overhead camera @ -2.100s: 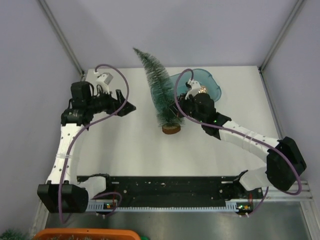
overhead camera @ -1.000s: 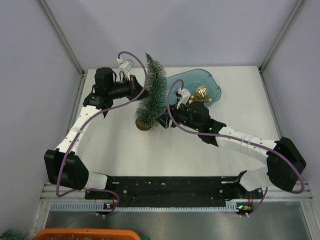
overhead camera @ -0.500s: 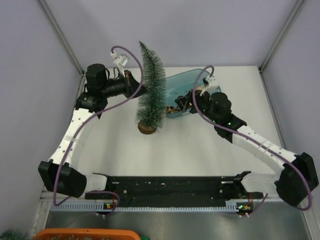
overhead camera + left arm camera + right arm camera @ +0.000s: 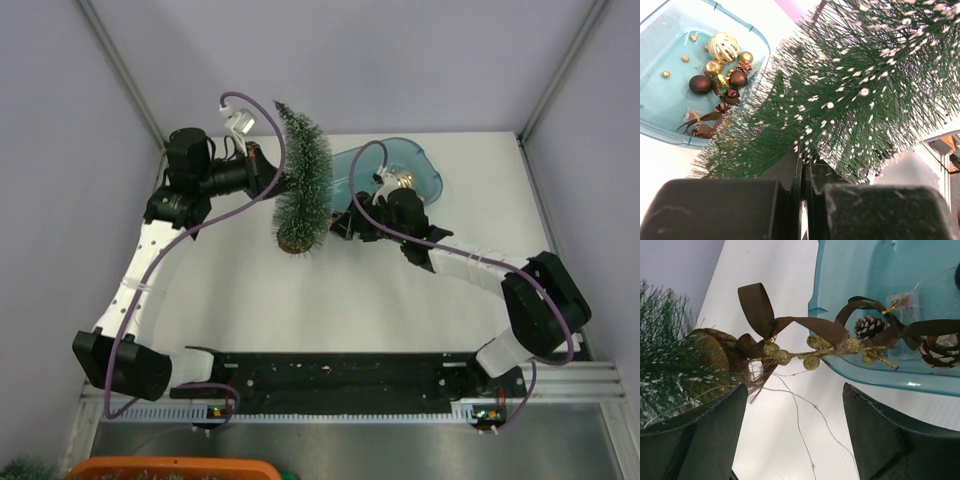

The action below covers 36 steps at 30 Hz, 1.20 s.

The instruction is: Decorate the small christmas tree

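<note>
The slender frosted dark-green bristle tree (image 4: 303,190), tilted just beside the translucent blue plastic tray (image 4: 428,168) and pinched in the nearly closed left gripper (image 4: 802,170), looks nearly bare, while the right gripper (image 4: 795,390) gapes wide and empty by a brown-ribboned gold-berry sprig (image 4: 810,347) already hung on the tree.

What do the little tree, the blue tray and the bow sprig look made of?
The small christmas tree: stiff green bristles with white-flecked tips, likely synthetic. Tray: glossy translucent blue plastic, by its see-through wall. Bow sprig: matte brown ribbed ribbon, glittery gold beads on a thin stem, perhaps wire.
</note>
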Available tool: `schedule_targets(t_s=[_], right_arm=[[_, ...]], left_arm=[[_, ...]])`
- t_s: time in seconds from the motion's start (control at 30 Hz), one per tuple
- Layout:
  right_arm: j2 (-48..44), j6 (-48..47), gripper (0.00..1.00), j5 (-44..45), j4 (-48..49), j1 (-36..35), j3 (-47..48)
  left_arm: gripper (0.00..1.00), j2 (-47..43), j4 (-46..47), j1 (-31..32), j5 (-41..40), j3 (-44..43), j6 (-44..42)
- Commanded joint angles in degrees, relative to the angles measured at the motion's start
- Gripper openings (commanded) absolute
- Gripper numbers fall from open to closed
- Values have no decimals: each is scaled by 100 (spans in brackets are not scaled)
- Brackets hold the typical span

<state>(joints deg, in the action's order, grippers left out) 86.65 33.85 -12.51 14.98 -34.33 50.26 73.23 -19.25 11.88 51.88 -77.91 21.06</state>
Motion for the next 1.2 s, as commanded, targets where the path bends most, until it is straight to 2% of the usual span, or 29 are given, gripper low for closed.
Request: schedule_targets(t_s=[0.0,0.2,0.53,0.6,0.7,0.77,0.83,1.0,1.17], right_arm=[[316,517,77,-549,663,5,230],[853,728,76,-436,804,-171,467],[1503,1809,69,-647,2078,-180,669],[1644,1958,64,-595,2184,-223,765],[1837,2047,48,-393,2140,-329,959],[1934,2152,29,-322,2210,-347,1029],[1961,2170,2,-191,2132,-312,1117],[1882,1890,0,64,1571,-75,1381],[1496,1283,0,460,806,461,1390]], left_arm=[[0,-213,149,-19,209,-304,-14],[0,-222,158,-19,279,-339,38],[0,-292,114,-19,428,-339,39],[0,-301,131,-28,455,-348,47],[0,-318,149,-19,490,-383,91],[0,-327,140,-28,525,-418,118],[0,-353,114,-28,560,-453,144],[0,-397,-114,-36,666,-628,48],[0,-502,-1194,-54,596,-1217,-725]])
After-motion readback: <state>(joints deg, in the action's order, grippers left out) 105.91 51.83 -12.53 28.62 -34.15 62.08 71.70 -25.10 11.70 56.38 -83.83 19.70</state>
